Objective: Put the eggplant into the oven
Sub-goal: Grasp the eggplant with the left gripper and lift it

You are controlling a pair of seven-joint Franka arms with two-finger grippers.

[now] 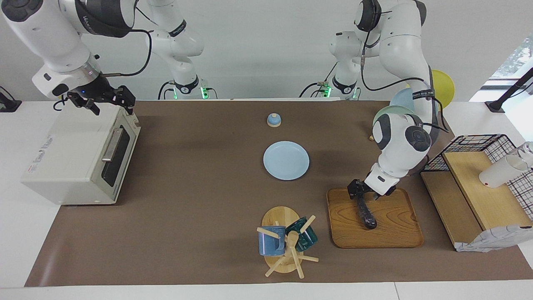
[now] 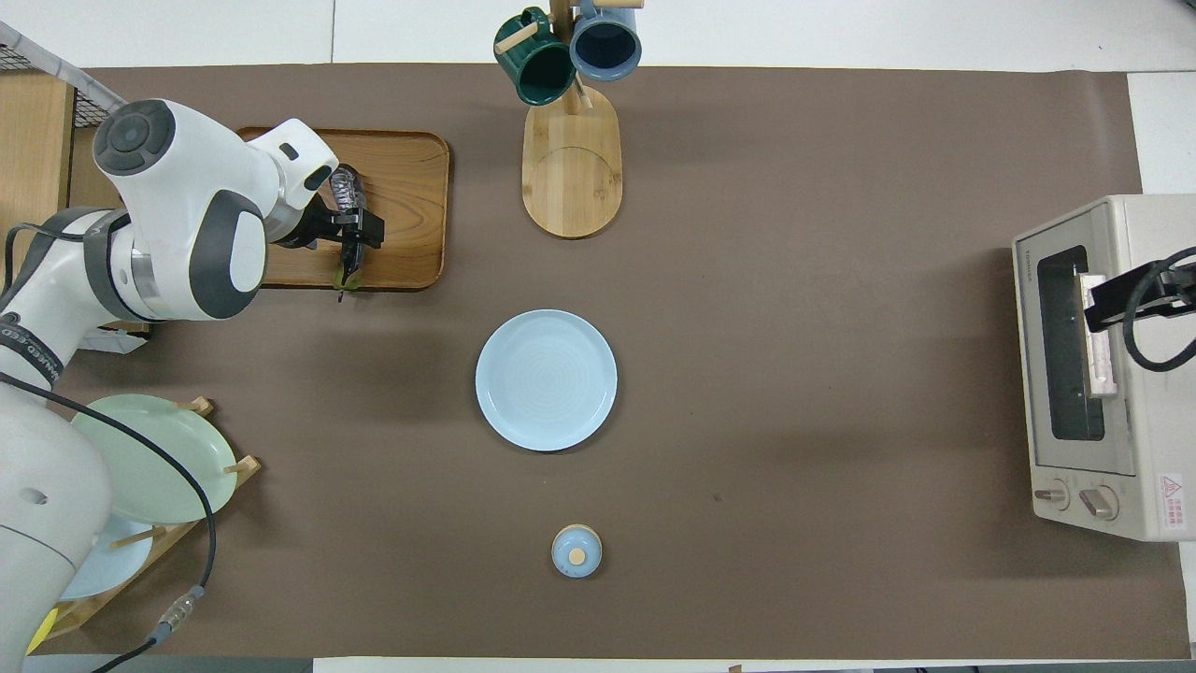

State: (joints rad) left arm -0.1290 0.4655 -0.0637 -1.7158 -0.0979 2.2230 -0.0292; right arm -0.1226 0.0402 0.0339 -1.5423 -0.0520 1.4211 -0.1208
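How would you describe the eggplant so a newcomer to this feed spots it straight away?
Find the wooden tray at the left arm's end of the table, beside the wire basket. The left gripper is down on the tray at the eggplant, the only thing lying there. It is long, slender and glossy purple-black; nothing near it has that shape.

Left gripper (image 2: pixel 350 227) down on eggplant (image 2: pixel 347 193) on wooden tray (image 2: pixel 411 187), hard to tell how far open or closed its fingers are. Oven (image 2: pixel 1093 374) at right arm's end, door shut; right gripper (image 2: pixel 1107 304) over it. Blue plate (image 2: pixel 546 380) mid-table, mug rack (image 2: pixel 571 164) beside tray.
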